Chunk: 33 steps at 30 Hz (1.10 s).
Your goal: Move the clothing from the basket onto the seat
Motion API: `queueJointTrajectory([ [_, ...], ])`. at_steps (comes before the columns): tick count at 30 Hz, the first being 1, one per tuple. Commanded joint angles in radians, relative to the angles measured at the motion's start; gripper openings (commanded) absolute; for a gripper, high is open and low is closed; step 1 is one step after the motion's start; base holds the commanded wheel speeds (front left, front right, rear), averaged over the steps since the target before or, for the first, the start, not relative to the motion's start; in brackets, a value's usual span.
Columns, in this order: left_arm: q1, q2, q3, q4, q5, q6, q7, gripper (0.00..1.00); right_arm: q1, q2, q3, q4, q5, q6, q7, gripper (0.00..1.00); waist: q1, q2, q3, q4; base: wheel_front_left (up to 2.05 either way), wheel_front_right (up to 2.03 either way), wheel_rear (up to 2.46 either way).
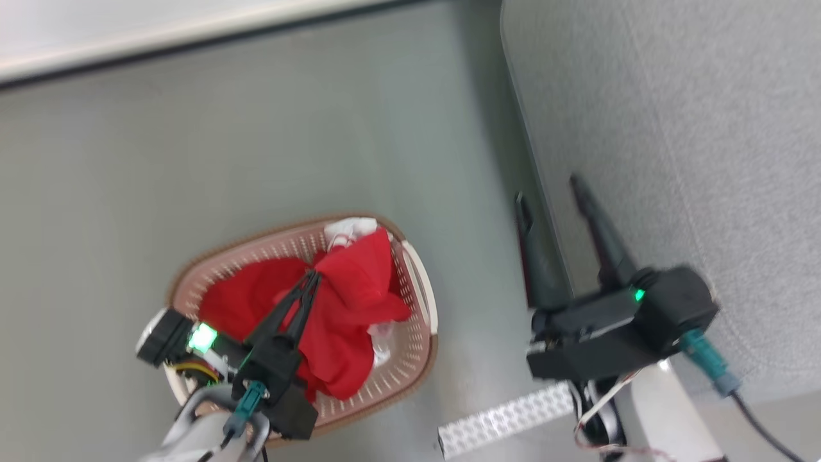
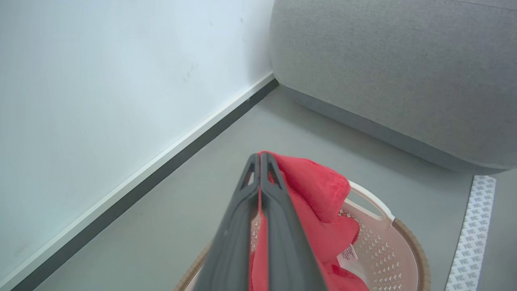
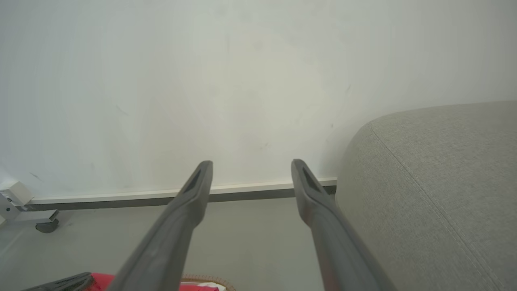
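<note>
The cream basket [image 1: 420, 282] with a brown rim stands on the floor at the lower left of the head view, with red clothing [image 1: 349, 289] bunched up above it. My left gripper [image 1: 312, 277] is shut on a fold of that red garment [image 2: 319, 186], which is pulled up into a peak. A white garment [image 1: 349, 230] peeks out at the basket's far rim [image 2: 412, 246]. The grey sofa [image 1: 693, 128] takes up the right side. My right gripper [image 1: 550, 189] hangs open and holds nothing at the sofa's edge [image 3: 424, 182], its fingers [image 3: 198, 182] apart in front of the wall.
A white wall with a dark skirting board [image 2: 169, 161] runs along the far side of the grey floor [image 1: 288, 141]. A printed white strip [image 1: 507, 420] lies on the floor by the sofa. A small wheeled stand [image 3: 24, 210] sits at the wall.
</note>
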Motion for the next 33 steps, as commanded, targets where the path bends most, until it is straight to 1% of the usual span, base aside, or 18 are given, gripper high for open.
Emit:
queueJointTrajectory([
  [1,0.022,-0.002,0.006,-0.007,-0.007,0.003,-0.005,0.0,0.021,-0.006,0.005,0.009,0.004,0.001,-0.004,1.0,0.0002,0.0001,-0.122,0.047,0.0,0.0,0.0],
  [8,0.109,-0.019,0.084,-0.099,-0.036,0.009,-0.005,0.0,0.1,-0.034,0.04,0.089,0.035,0.001,-0.004,1.0,0.0002,0.0001,-0.272,0.058,0.0,0.0,0.0],
  [19,0.156,-0.057,0.181,-0.224,-0.029,-0.021,-0.005,0.0,0.182,-0.062,0.096,0.156,0.086,0.0,-0.004,1.0,0.0002,0.0001,-0.434,0.061,0.0,0.0,0.0],
  [27,0.114,-0.089,0.23,-0.265,-0.019,-0.058,-0.005,0.0,0.199,-0.062,0.135,0.174,0.125,0.0,-0.004,1.0,0.0002,0.0001,-0.488,0.061,0.0,0.0,0.0],
  [33,0.072,-0.114,0.23,-0.258,-0.001,-0.093,-0.005,0.0,0.175,-0.069,0.181,0.182,0.173,0.0,-0.004,1.0,0.0002,0.0001,-0.509,0.054,0.0,0.0,0.0],
])
